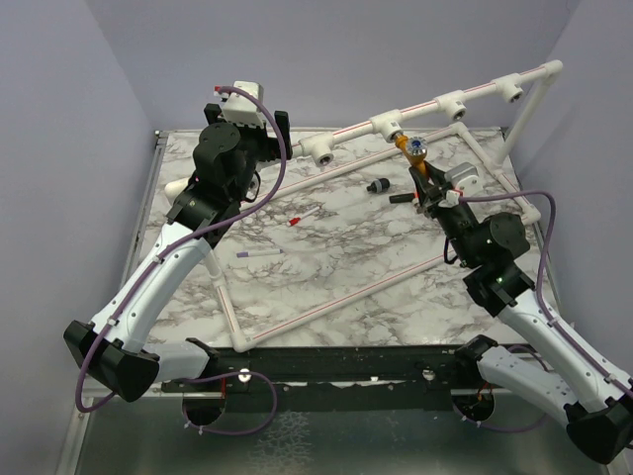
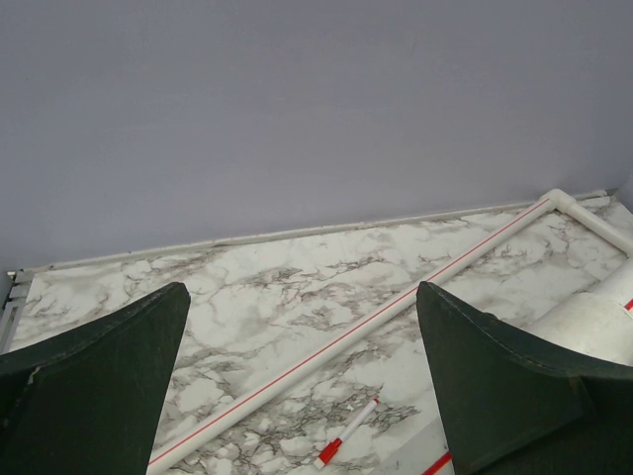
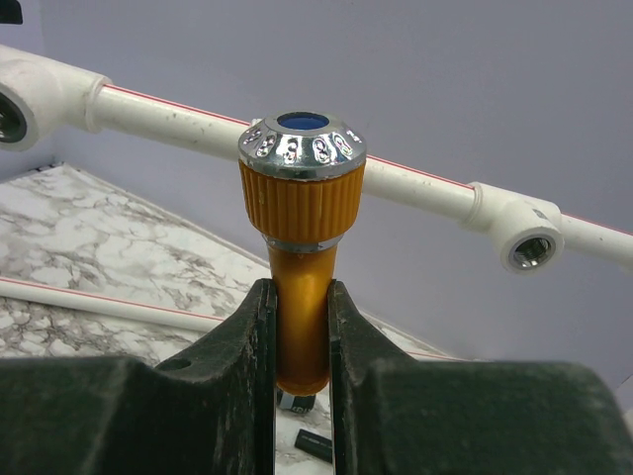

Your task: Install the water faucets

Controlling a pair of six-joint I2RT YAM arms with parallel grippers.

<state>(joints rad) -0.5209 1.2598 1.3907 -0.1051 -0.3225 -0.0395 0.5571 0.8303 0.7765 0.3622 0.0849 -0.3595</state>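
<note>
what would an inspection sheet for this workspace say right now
surface: marbled tabletop
job's things: orange faucet in the right gripper, by a tee socket on the raised white pipe; seated or not, cannot tell
clutter: red-tipped stick, purple-tipped stick and small black part lie loose
grippers: left gripper open, empty; right fingers shut on the faucet
cables: purple cable along each arm
surroundings: plain lilac walls
</note>
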